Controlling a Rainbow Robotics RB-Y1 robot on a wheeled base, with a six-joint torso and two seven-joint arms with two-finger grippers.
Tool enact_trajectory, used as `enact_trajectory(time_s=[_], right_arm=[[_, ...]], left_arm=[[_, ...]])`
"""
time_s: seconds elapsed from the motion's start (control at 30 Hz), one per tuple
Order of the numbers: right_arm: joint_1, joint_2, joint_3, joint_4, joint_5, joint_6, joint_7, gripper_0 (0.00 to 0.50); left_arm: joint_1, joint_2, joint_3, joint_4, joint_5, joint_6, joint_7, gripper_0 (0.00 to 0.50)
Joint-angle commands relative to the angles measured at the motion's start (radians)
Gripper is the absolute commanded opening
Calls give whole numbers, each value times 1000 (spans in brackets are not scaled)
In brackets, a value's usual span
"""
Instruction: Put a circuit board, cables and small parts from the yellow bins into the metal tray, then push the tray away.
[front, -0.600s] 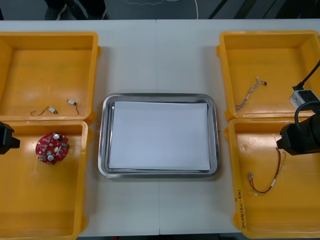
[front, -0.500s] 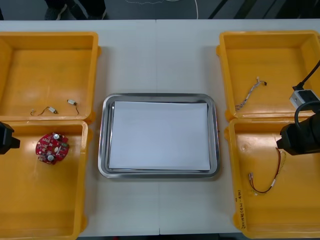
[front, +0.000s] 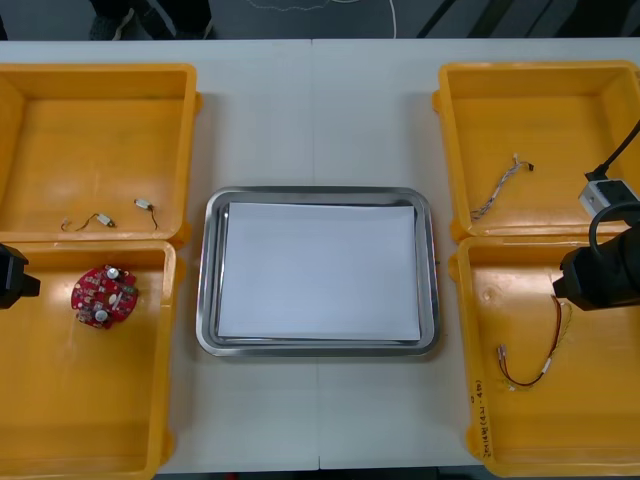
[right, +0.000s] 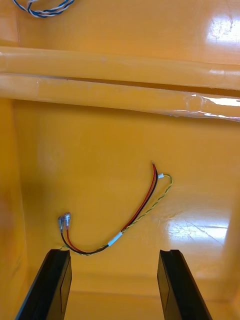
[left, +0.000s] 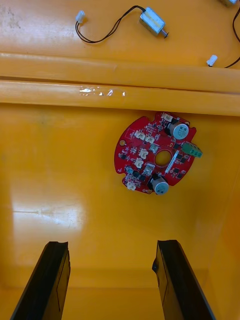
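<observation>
Nothing moved: left gripper (left: 111, 245) and right gripper (right: 114, 252) gape empty over bins (front: 60, 400) holding circuit board (left: 145, 150) and cable (right: 135, 220).

1. I see a flat, pale grey table (front: 260, 120) with a thin seam (front: 313, 110) down its middle.
2. Beyond its far edge lies dark floor (front: 330, 18), crossed by a thin white cord (front: 393, 20).

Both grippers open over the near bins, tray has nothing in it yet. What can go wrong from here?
1. The circuit board lies flat and off-centre ahead of the open left gripper, nearer one finger; a straight descent may land that finger on its components.
2. The red and yellow cable lies thin and flat on the yellow bin floor before the open right gripper; the fingers might close on one strand only, or slip off it.
</observation>
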Motion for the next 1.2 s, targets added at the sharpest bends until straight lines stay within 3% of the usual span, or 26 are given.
enact_trajectory(time_s=[0.03, 1.2], right_arm=[[13, 13, -28, -27, 8, 4, -31, 500], [13, 13, -28, -27, 8, 4, -31, 500]], left_arm=[[11, 32, 3, -28, 6, 6, -86, 500], [11, 32, 3, -28, 6, 6, -86, 500]])
